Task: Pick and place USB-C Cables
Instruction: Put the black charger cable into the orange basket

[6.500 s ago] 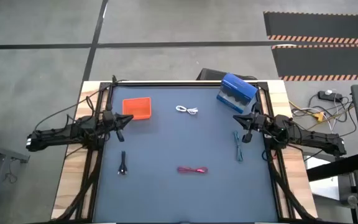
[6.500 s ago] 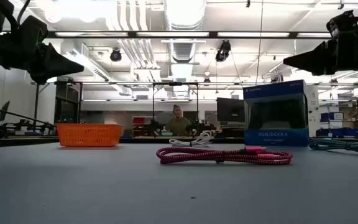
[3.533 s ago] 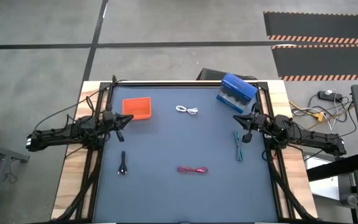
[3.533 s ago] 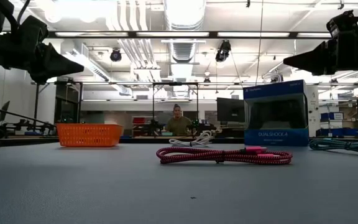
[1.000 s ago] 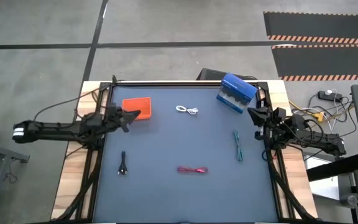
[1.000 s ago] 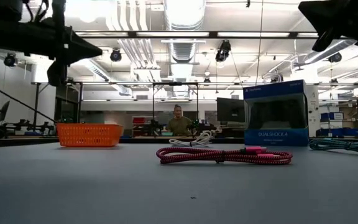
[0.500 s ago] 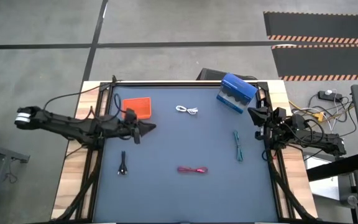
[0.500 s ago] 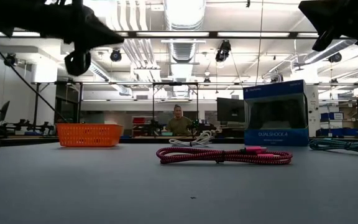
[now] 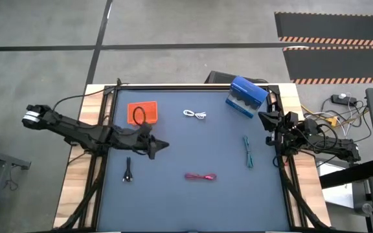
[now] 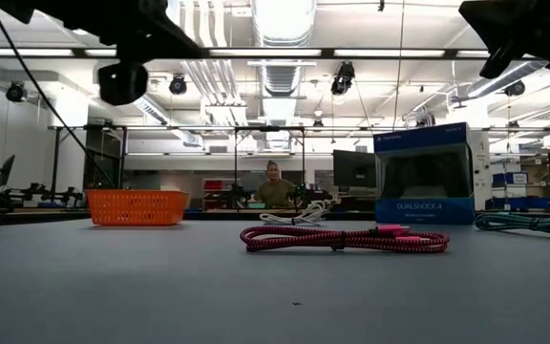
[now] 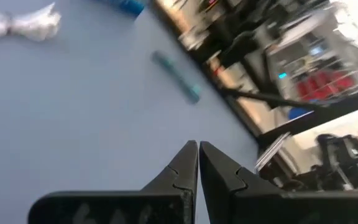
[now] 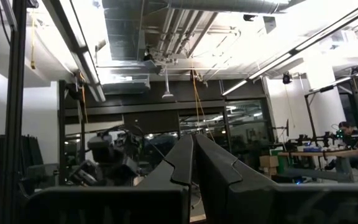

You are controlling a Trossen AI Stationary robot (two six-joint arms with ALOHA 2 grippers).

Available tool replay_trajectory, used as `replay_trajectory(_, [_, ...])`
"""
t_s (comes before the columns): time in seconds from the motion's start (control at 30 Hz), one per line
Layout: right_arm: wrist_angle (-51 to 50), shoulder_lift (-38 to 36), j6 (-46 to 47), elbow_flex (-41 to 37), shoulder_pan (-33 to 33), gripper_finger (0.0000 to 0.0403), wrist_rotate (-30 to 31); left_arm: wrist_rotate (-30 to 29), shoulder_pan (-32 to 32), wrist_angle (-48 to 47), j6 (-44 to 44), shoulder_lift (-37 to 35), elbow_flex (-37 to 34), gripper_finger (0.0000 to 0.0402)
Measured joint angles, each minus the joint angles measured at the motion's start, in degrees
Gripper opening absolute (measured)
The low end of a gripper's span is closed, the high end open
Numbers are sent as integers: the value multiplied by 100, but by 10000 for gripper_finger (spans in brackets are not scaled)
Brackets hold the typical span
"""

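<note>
The left arm has swung away from the tray and out over the table, so the left end effector [image 9: 166, 145] now hangs above the bare surface, between the tray and the red-pink cable. Its fingers [image 11: 188, 163] are pressed together and hold nothing. The right arm has pulled back toward the table's right edge, and the right end effector [image 9: 260, 116] sits raised there, near the blue box. Its fingers [image 12: 185, 155] are also together and empty, pointing up into the room.

The table [image 9: 193, 200] is a dark grey mat framed in pale wood. Four cables lie on it, well apart from one another.

The white cable [image 9: 194, 114] lies near the far edge, between the tray and the box. The teal cable [image 9: 247, 151] lies stretched out near the right edge, in front of the right arm. The red-pink cable [image 9: 200, 176] lies toward the near middle of the table; in the low view it is the closest thing to the camera [image 10: 344, 238]. The black cable [image 9: 128, 170] lies on the left side, on the near side of the left arm.

The orange tray [image 9: 150, 106] stands at the far left; a dark loop of the arm's own wiring crosses over it as seen from above. The blue box [image 9: 246, 96] stands at the far right corner.

In the low view, a person [image 10: 273, 189] shows far off in the room behind the table.
</note>
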Motion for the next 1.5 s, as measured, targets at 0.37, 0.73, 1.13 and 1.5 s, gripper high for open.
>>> replay_trajectory(0.37, [-19,0,-15,4,0,9,2,521,-511,-3599,-2041,701,1405,1])
replay_trajectory(0.73, [-49,0,-17,6,0,9,2,1833,-1109,-5304,-3309,1659,1895,1])
replay_trajectory(1.13, [-59,0,-20,7,0,9,2,2163,-1726,-5721,-5209,1667,1721,1])
replay_trajectory(1.5, [-174,0,-173,7,0,9,11,2163,-1909,-5716,-5328,1965,1716,1])
